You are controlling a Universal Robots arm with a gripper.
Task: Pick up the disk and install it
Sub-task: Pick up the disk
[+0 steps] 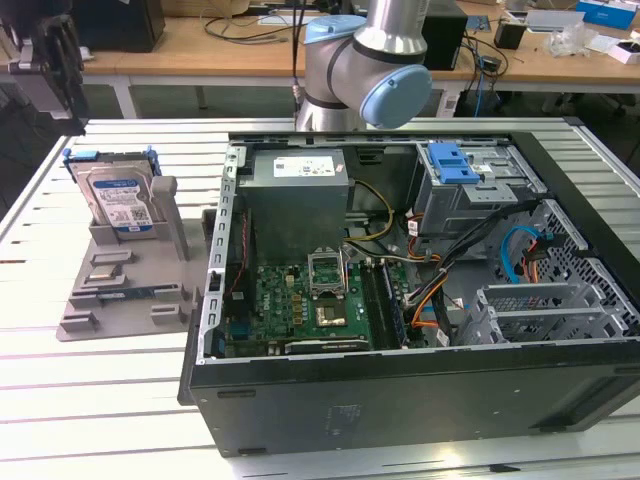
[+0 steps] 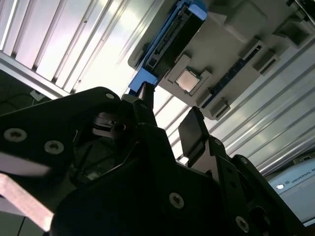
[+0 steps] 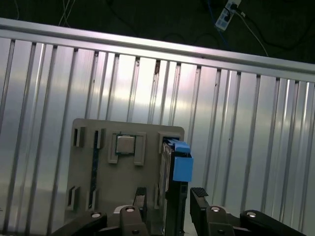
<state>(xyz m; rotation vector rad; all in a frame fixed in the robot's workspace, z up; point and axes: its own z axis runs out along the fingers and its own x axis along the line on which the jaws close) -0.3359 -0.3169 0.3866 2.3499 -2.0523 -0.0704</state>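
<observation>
Hovering with jaws spread and empty, the gripper sat above and to the left of the disk. The disk stood on edge in a grey holder lower down, its long edge running along the gap between the jaws, apparently not yet touched.

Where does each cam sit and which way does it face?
Exterior view: off the arm, raised, looking down on the table, open computer case and grey holder with the disk upright; arm joint up top.
First wrist view: on the arm, looking down at the disk edge-on in the holder; open tool in the foreground.
Second wrist view: on the arm, looking obliquely past the tool body at the holder.
Shared: all three show disk and holder.
</observation>
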